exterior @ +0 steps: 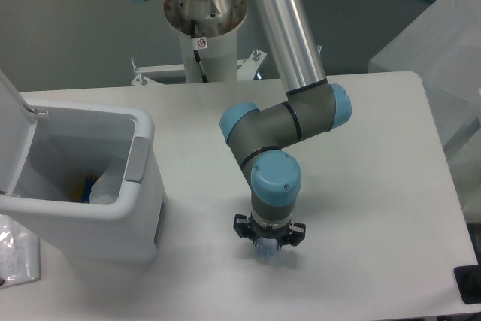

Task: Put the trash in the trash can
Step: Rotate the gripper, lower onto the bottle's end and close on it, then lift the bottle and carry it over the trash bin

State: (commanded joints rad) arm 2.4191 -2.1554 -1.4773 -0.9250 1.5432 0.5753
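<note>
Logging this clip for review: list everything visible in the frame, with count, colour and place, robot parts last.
Table: one, white, fills most of the view.
Trash can: one, white with grey panel, left side, lid open, some items inside.
Clear plastic piece: one, transparent, on the table right under the gripper, mostly hidden.
Plastic wrapper: one, clear, bottom-left corner beside the trash can.
Arm: one, silver and grey with blue caps, centre.
Gripper: one, black, pointing down, finger tips showing.

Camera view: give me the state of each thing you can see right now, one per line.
trash can: upright on the table, holding some items.
lid: hinged open, standing up at the can's left.
gripper: pointing down at the table, a small clear piece of trash under it; jaws showing on both sides of the wrist.
table: carries the can and the arm's work area.
</note>
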